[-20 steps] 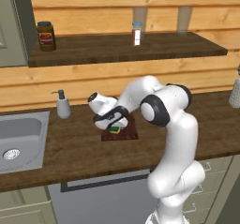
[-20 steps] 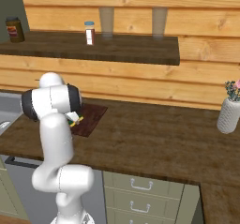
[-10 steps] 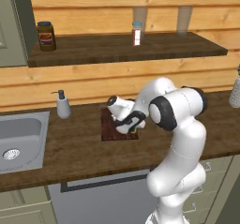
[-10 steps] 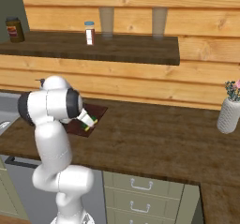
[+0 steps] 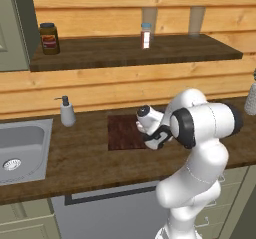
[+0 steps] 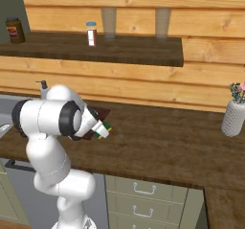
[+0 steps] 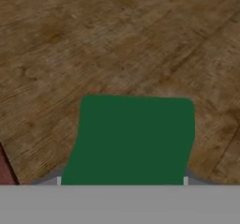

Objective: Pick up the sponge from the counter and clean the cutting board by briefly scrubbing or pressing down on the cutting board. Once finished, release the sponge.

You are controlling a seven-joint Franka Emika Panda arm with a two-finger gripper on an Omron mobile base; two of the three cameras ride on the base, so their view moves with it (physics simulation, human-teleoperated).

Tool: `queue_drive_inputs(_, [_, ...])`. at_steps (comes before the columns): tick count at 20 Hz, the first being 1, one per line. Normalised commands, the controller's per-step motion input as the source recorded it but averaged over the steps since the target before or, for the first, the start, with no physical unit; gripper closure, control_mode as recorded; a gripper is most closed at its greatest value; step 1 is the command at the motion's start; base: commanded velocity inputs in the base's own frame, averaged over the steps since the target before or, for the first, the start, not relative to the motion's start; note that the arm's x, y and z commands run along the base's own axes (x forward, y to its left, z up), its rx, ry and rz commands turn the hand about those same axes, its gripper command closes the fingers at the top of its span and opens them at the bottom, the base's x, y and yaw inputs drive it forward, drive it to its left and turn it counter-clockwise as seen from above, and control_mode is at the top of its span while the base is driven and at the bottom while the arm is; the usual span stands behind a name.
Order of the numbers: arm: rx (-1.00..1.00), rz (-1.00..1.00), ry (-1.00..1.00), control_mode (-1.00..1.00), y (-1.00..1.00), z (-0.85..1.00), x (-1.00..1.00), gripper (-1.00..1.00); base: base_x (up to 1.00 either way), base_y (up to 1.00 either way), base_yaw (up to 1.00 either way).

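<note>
The green-topped sponge [image 7: 133, 138] sits between the fingers of my gripper [image 7: 123, 181], which is shut on it. From the right base view the sponge [image 6: 104, 128] shows green and yellow at the tip of the gripper [image 6: 99, 129], just off the right edge of the cutting board [image 6: 97, 115]. The dark reddish cutting board [image 5: 125, 132] lies flat on the counter [image 5: 85, 158], with my hand [image 5: 156, 136] at its right side. Under the sponge in the hand view is the brown counter [image 7: 117, 40], with a sliver of the board [image 7: 4, 171] at the lower left.
A soap dispenser [image 5: 67, 112] stands left of the board, beside the inset sink [image 5: 20, 148]. The shelf [image 5: 130, 50] above carries a jar [image 5: 49, 38] and a small bottle [image 5: 145, 35]. A vase [image 6: 234, 117] stands far right on the counter.
My gripper has carried the sponge to the right, from over the cutting board to past its right edge, above the bare counter.
</note>
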Motion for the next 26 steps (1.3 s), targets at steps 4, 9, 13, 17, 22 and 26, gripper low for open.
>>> queue_drive_inputs(4, [0.18, -0.08, 0.0, -1.0, -0.35, 0.22, 0.0, 1.0, 0.0, 0.0, 0.0])
queue_drive_inputs(9, [0.07, -0.04, 0.0, -1.0, -0.19, 0.0, 0.0, 1.0, 0.0, 0.0, 0.0])
queue_drive_inputs(13, [0.0, -0.01, 0.0, -1.0, -0.08, -0.01, 0.0, 1.0, 0.0, 0.0, 0.0])
queue_drive_inputs(17, [0.0, 0.0, 0.0, -1.0, -0.1, -0.04, 0.0, 1.0, 0.0, 0.0, 0.0])
queue_drive_inputs(22, [0.0, 0.0, 0.0, -1.0, -0.08, -0.05, 0.0, -1.0, 0.0, 0.0, 0.0])
queue_drive_inputs(26, [0.0, 0.0, 0.0, -1.0, -0.09, 0.0, 0.0, -1.0, 0.0, 0.0, 0.0])
